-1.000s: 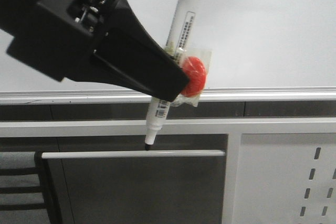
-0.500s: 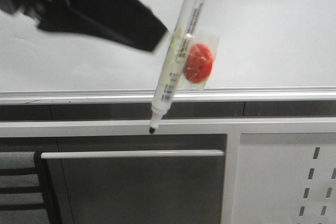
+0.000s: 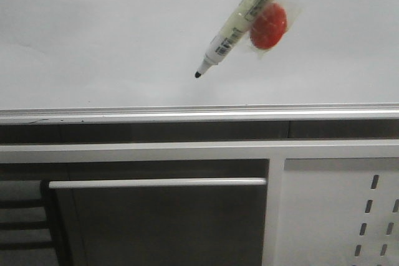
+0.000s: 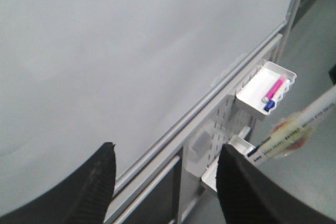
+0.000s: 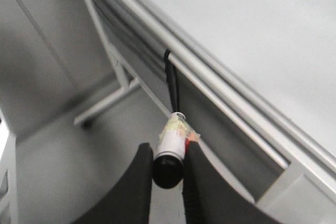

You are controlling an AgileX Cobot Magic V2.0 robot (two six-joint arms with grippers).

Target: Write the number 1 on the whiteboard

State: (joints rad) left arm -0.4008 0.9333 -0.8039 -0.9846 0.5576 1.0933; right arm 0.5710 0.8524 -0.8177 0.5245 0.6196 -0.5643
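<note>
You've got the marker (image 3: 240, 26) up in front of the whiteboard (image 3: 93, 35), tilted, black tip pointing down-left and sitting above the silver rail (image 3: 187, 114) at the board's lower edge. Can't tell if the tip touches the board. A red disc (image 3: 269, 18) in clear tape is stuck to the marker barrel, on the side away from the tip. No stroke visible on the board in any view, so the number 1 isn't written yet.

Right gripper (image 5: 167, 177): in its wrist cam the two black fingers (image 5: 137, 182) are clamped on the marker's butt end, barrel pointing away toward the rail. So it's closed on the marker. Gripper itself is out of the front view, only the marker pokes in from the top edge.

Left gripper (image 4: 165, 182): fingers (image 4: 97, 182) spread wide apart, nothing between them, facing the board. Its cam also catches the marker off beside the board's edge, and a small white tray (image 4: 262, 88) hung on the panel w/ slot holes (image 3: 340, 216) below the board, w/ a pink pen (image 4: 274, 88) lying in it.

Below the rail in the front view: a white crossbar (image 3: 156, 182) over a dark panel.
</note>
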